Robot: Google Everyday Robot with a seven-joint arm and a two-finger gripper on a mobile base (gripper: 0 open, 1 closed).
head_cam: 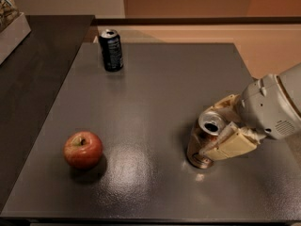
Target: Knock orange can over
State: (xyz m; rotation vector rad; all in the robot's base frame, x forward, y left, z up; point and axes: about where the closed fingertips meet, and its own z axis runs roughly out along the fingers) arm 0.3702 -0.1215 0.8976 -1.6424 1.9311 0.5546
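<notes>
Orange-brown, the orange can (196,144) is seen tilted on the grey table's (155,88) front-right part. It is clamped between the two fingers of the gripper (208,131). A red apple (83,149) is placed on the table's front left, a dark can (111,50) at its back left.

Warm room light on a grey table (155,79) and a dark counter (37,84).
Low over the table's right part, the gripper (207,131). Far left of the jaws, the counter, along the table's edge. Well beyond the jaws, a dark rail (197,20), above it an orange-brown wall (188,1). Right of the jaws, past the table edge, a pale beige surface (268,51). Soft glare (127,168) on the tabletop.
</notes>
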